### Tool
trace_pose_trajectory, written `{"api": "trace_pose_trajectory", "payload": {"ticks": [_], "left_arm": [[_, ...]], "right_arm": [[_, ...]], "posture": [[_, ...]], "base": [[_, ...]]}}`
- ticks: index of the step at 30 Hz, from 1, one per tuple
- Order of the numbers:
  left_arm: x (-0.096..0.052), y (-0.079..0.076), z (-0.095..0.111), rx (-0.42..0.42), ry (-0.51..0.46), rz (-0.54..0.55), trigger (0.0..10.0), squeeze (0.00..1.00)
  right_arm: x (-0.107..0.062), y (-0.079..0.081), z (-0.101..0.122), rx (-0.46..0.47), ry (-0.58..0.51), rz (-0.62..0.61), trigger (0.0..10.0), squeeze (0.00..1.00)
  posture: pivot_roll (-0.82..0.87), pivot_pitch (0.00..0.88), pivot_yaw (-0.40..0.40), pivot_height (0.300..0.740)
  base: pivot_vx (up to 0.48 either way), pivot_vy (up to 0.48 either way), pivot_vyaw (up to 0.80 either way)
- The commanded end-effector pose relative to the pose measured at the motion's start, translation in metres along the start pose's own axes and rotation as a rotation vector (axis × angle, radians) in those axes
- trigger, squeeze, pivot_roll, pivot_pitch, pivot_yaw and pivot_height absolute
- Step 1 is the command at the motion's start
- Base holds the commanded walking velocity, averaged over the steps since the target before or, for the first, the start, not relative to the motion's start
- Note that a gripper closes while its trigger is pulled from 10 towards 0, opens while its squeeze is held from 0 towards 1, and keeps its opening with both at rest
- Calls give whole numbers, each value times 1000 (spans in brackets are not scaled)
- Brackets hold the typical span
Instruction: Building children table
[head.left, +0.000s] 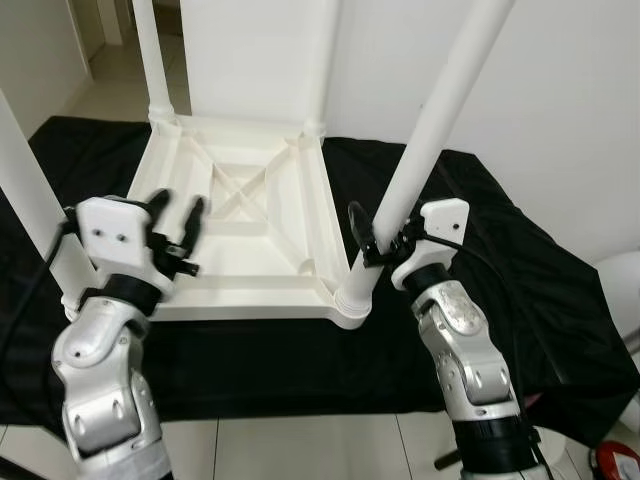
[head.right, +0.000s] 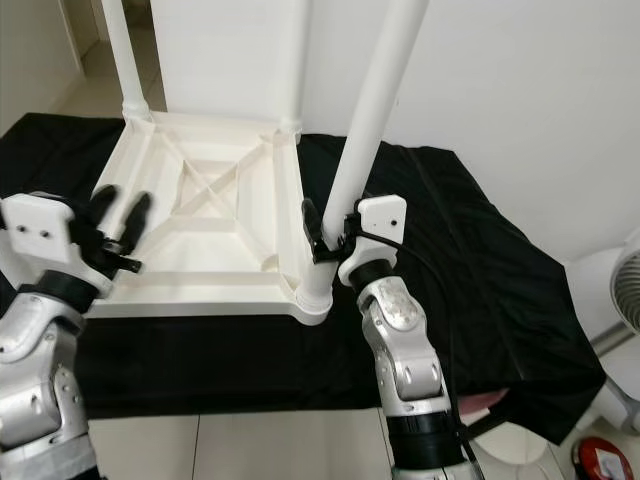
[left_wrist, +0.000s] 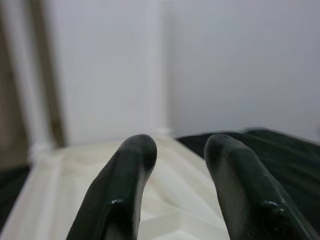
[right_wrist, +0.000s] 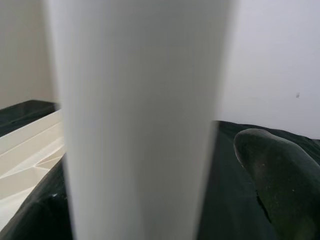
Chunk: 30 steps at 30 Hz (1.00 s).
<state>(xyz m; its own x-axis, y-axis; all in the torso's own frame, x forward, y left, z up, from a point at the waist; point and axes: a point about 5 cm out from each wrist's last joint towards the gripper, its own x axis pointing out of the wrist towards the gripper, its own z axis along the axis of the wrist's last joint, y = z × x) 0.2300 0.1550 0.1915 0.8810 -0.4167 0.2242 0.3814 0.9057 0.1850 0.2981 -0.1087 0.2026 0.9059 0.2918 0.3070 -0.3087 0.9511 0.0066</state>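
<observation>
The black cloth-covered platform (head.left: 520, 290) carries the whole assembly, its dark cover giving the white parts a soft, non-marking base. On it lies the white moulded-plastic square children's tabletop (head.left: 235, 225), placed upside down so that its ribbed underside and corner sockets face upward for leg fitting; it occupies the centre of the head views, from roughly 9 o'clock to 12 o'clock. Long white plastic cylindrical legs stand upright in its corners: one far-left leg (head.left: 150, 60) at 11 o'clock, another at the far corner near 12 o'clock, a near-left leg (head.left: 30, 200) at 9 o'clock, and the near-right leg (head.left: 430, 140), which rises from the corner socket (head.left: 355, 300) just right of centre and leans toward 1 o'clock. The lean is only the camera's perspective; this leg stands in its socket like the others. The right gripper (head.left: 375, 240) is clamped around the lower part of this leg, one black finger on each side as the right wrist view confirms, presumably to steady and press it into the socket from a low, high-leverage point. The left gripper (head.left: 175, 225) is at 9 o'clock over the near-left edge of the tabletop, fingers spread apart and holding nothing, moving quickly through the air.
</observation>
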Motion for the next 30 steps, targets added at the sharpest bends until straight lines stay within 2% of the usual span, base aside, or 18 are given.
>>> {"api": "trace_pose_trajectory", "payload": {"ticks": [1,2,4,5,7,10,22,30], "left_arm": [[-4,-40,-31,-205,115,-149,10000,0],[-4,-40,-31,-205,115,-149,10000,0],[-7,-55,-38,-201,188,-297,10000,0],[-7,-55,-38,-201,188,-297,10000,0],[-10,-66,-42,-239,240,-408,10000,0],[-9,-69,-44,-241,249,-471,10000,0],[-4,-75,-34,-219,193,-548,10000,0],[-2,-73,-42,-199,225,-532,10000,0]], "right_arm": [[-1,-7,-1,-13,1,-32,10000,0],[-1,-7,-1,-13,1,-32,10000,0],[0,-7,-1,-11,2,-37,10000,0],[0,-7,-1,-11,2,-37,10000,0],[0,-6,-2,-7,3,-42,10000,0],[2,-4,-2,-3,3,-39,10000,0],[5,-2,-2,-2,0,-35,10000,0],[5,-4,-2,-3,2,-49,10000,0]], "posture": [[15,0,-109,740],[15,0,-109,740],[23,0,-114,740],[23,0,-114,740],[24,0,-114,740],[24,0,-116,740],[23,0,-116,740],[20,0,-114,740]], "base": [[0,0,0],[0,0,0],[0,0,0],[0,0,0],[0,0,0],[0,0,0],[0,0,0],[0,0,0]]}}
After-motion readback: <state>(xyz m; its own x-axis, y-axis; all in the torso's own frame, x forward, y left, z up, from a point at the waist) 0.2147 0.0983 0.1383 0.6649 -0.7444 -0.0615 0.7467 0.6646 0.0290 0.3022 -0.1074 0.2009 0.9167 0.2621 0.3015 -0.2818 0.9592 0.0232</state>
